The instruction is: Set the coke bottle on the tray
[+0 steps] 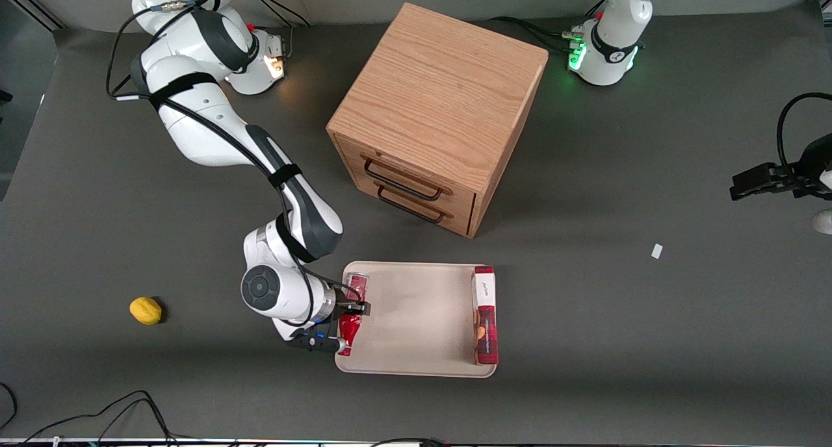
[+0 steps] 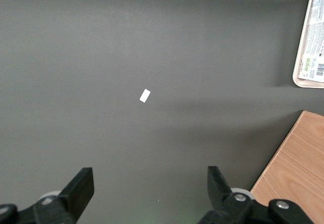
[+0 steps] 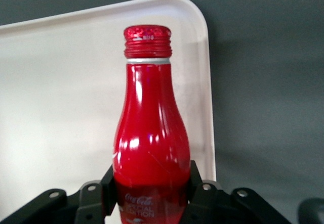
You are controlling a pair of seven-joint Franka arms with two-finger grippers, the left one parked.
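The coke bottle (image 1: pixel 350 330) is red with a red cap and white lettering. My right gripper (image 1: pixel 354 312) is shut on its lower body. It holds the bottle over the beige tray (image 1: pixel 416 317), at the tray's edge toward the working arm's end. In the right wrist view the bottle (image 3: pixel 149 133) sits between the black fingers (image 3: pixel 196 183) of the gripper (image 3: pixel 151 193), cap pointing away. The tray (image 3: pixel 61 82) and its rounded corner show under it. I cannot tell whether the bottle touches the tray.
A red plaid box (image 1: pixel 485 317) lies on the tray's edge toward the parked arm. A wooden drawer cabinet (image 1: pixel 435 115) stands farther from the front camera. A yellow object (image 1: pixel 145 310) lies toward the working arm's end. A white scrap (image 1: pixel 656 251) lies toward the parked arm.
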